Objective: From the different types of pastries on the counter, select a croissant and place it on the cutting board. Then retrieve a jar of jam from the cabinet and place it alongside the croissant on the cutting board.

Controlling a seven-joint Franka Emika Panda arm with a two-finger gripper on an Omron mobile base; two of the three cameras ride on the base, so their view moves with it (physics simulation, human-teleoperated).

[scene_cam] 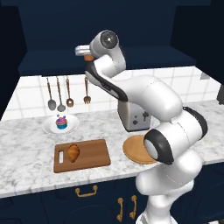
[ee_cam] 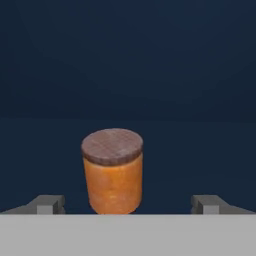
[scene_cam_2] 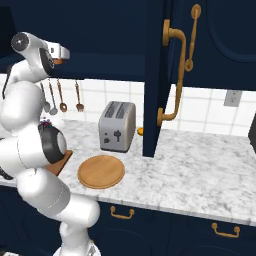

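The jar of jam (ee_cam: 112, 172) stands upright at the lower middle of the hand view, an orange-brown cylinder under a darker, flat round lid, on the dark navy shelf of the cabinet (ee_cam: 128, 65). The hand (ee_cam: 128, 204) faces it with its two fingertips spread wide apart, one at the lower left and one at the lower right of that frame, the jar between them and touching neither. In the left base view the hand (scene_cam: 84, 51) sits at the upper middle of the frame, level with the cabinet's open underside, with a bit of orange just beside it.

The croissant (scene_cam: 73, 152) lies on the left half of the cutting board (scene_cam: 92, 153), at the lower left of the left base view, on the marbled surface (scene_cam: 26, 148). Behind the board, a white plate (scene_cam: 72, 127) holds the cupcake (scene_cam: 61, 123). A round wooden plate (scene_cam_2: 101, 171), bare, lies right of the board, in front of the toaster (scene_cam_2: 117, 126).
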